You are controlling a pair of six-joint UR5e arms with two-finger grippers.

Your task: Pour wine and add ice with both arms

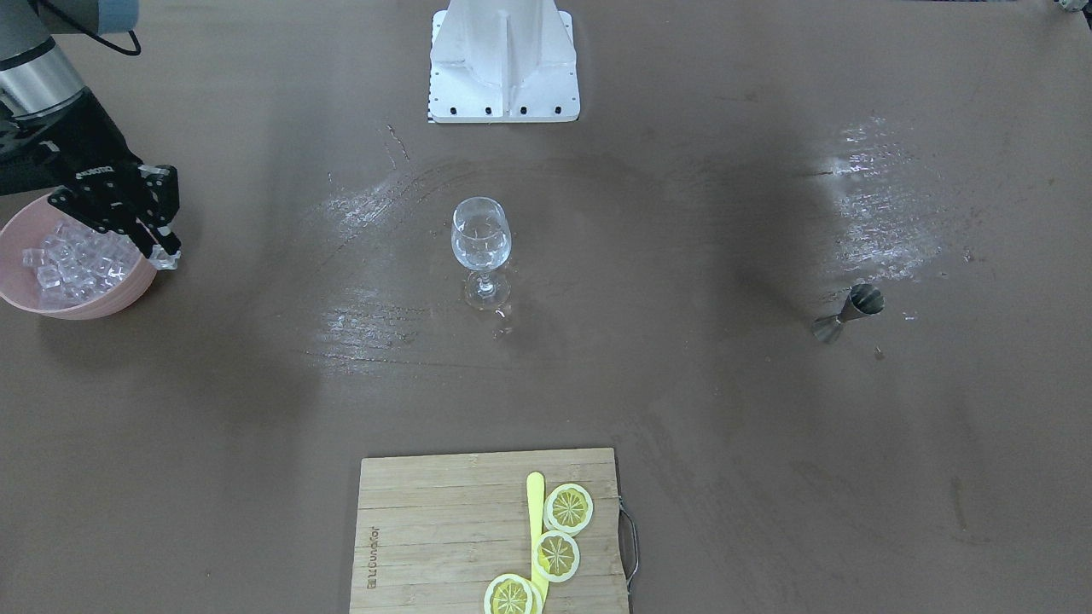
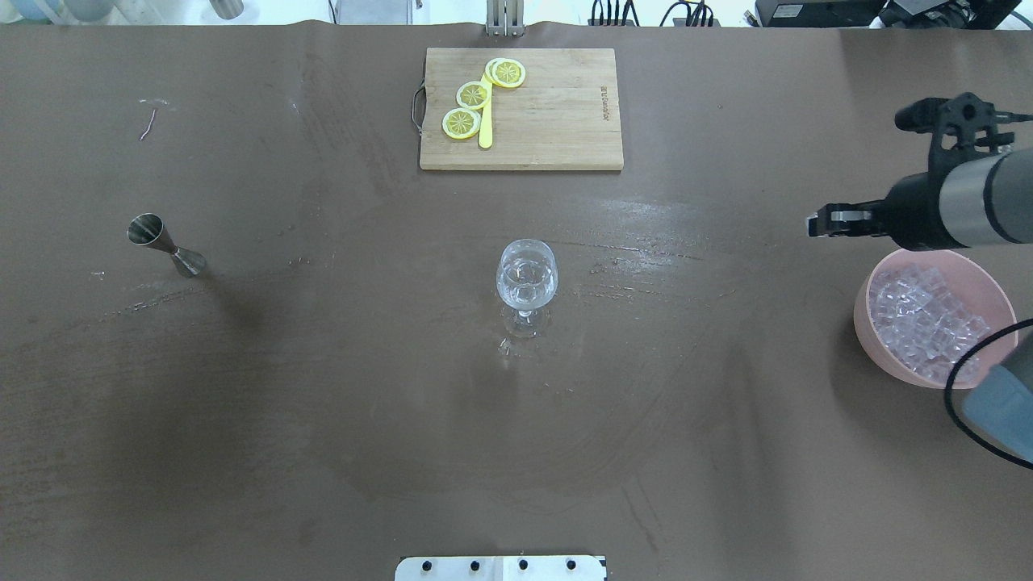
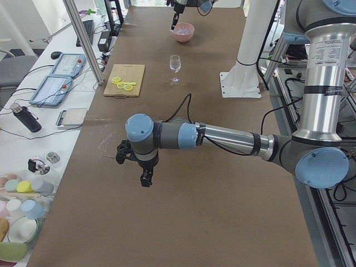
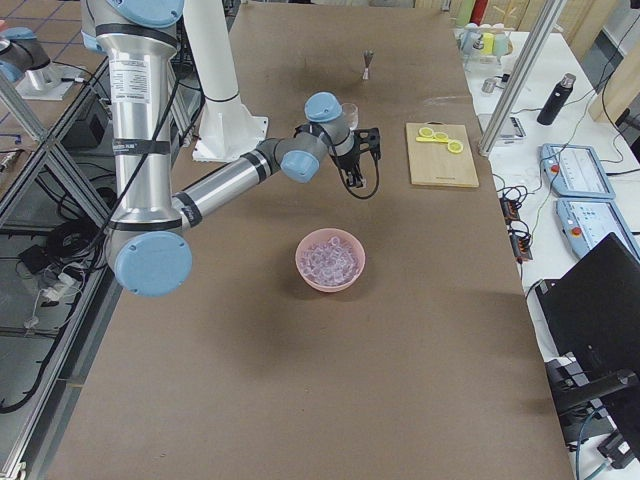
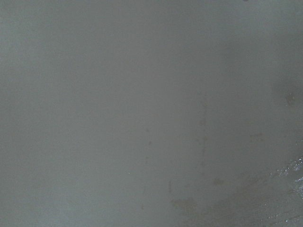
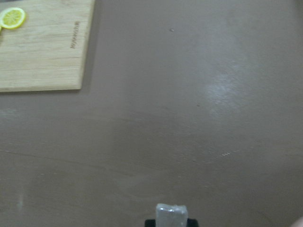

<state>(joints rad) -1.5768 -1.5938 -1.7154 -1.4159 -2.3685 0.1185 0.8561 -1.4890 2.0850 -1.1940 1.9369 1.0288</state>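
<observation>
Grips one ice cube [image 1: 167,261] in the right claw [image 1: 160,247], clenched on it from both sides. Shows in the right wrist view as a pale block between the black tips, with bare bench [image 1: 682,384] beyond it. Hangs above the bench just off the rim of the pink bowl [image 1: 17,294], on the side facing the wine glass [image 1: 482,239].

Has the rest of the ice [image 1: 72,260] heaped in that bowl at the right of the bench: many small clear cubes, near the claw but lower and not touching it. Stands the wine glass upright mid-bench, well left of the claw and the bowl.

Cannot tell whether the left claw [image 3: 146,181] is open or closed: seen only from the side, empty, pointing down over bare bench toward the left end, well apart from the glass and from all the ice. Gives nothing but brown bench surface in the left wrist view.

Elsewhere: a steel jigger [image 1: 847,314] at the left, well apart from the glass. At the far edge, a wooden cutting board [image 1: 444,529] with three lemon slices [image 1: 569,508] on it.
</observation>
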